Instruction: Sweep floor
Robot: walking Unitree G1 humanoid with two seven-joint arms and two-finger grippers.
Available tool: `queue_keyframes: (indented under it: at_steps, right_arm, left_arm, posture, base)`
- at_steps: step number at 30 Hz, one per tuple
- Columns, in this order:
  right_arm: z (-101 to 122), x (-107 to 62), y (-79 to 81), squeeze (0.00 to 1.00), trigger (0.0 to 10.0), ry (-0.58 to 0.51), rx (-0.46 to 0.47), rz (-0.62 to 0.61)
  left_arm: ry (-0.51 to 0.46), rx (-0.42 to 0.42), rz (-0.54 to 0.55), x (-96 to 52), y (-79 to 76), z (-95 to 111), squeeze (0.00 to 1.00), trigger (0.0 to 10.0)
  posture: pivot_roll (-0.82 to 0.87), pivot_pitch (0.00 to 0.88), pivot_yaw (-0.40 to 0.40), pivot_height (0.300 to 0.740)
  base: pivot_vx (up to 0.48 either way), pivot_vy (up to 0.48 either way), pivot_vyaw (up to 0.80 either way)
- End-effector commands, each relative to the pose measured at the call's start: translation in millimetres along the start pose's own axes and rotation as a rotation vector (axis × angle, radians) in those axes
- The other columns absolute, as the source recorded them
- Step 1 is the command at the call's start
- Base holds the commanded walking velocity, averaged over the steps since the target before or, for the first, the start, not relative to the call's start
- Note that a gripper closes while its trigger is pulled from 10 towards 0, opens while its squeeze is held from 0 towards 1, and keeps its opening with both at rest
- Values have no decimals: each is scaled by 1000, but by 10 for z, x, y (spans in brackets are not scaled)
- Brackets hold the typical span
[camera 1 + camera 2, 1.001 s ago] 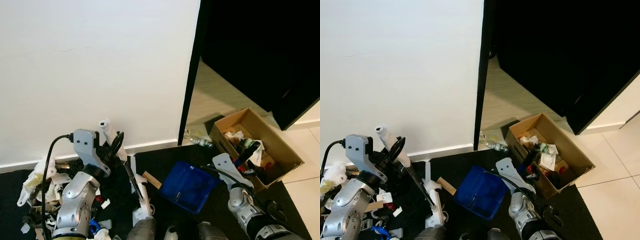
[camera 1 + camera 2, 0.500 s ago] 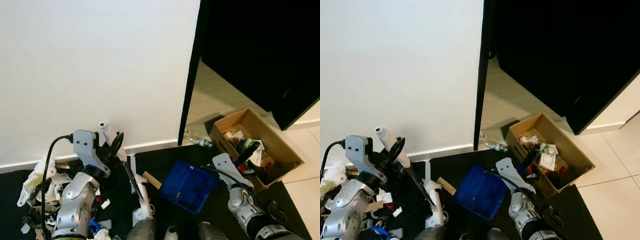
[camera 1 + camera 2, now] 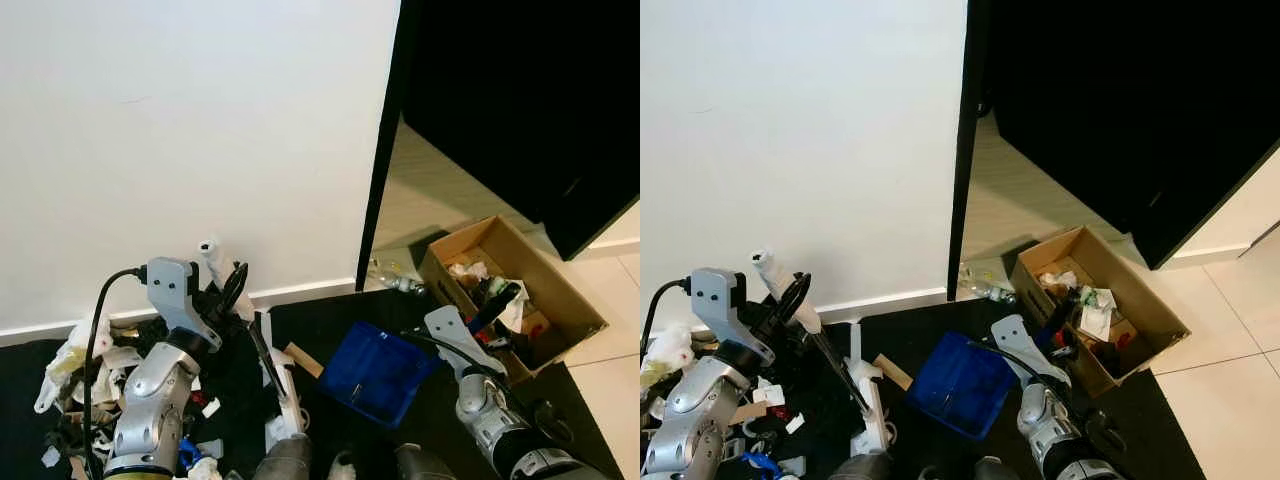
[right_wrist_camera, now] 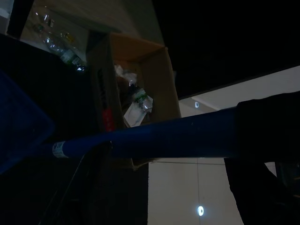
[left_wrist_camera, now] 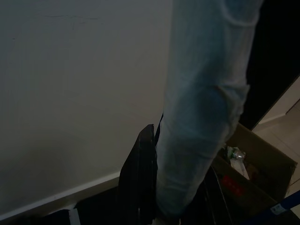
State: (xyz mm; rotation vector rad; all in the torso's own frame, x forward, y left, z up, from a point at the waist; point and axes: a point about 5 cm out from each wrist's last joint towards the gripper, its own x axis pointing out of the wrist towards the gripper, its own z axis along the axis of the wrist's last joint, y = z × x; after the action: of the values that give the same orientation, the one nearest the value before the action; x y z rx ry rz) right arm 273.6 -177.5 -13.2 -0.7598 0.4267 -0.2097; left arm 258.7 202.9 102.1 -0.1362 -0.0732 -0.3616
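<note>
Here, left claw (image 3: 232,290) clamped on white broom handle (image 3: 218,268), right claw (image 3: 497,305) on blue dustpan (image 3: 376,372).

The left gripper (image 3: 232,287) sits high near the white wall (image 3: 190,140), closed around the white broom handle (image 3: 783,283), with the heap of white paper and plastic litter (image 3: 75,365) to its left and the broom's white head (image 3: 281,395) below and to its right. The right gripper (image 3: 500,300) grips the blue dustpan handle (image 4: 154,139); the blue plastic dustpan (image 3: 375,372) lies to its left on the black mat (image 3: 330,315). The open brown cardboard box of rubbish (image 3: 555,290) lies just beyond and right of that gripper, with the black door (image 3: 520,100) behind the box.
</note>
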Motion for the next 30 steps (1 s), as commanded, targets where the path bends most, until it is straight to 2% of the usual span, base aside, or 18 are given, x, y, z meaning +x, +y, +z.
queue_keyframes:
  at_steps: [1, 30]
  right_arm:
    - [-78, -16, 8, 0, 10000, 35, -13, 11]
    - [-83, -30, 24, 0, 10000, 34, -13, 11]
  left_arm:
    - [-18, -12, -4, 10, -40, -9, 4, 10000]
    - [-15, -4, -5, -7, -24, 1, 4, 10000]
  posture:
    - [219, 137, -15, 740]
    - [225, 135, -15, 740]
  base:
    - [0, 0, 0]
    - [0, 0, 0]
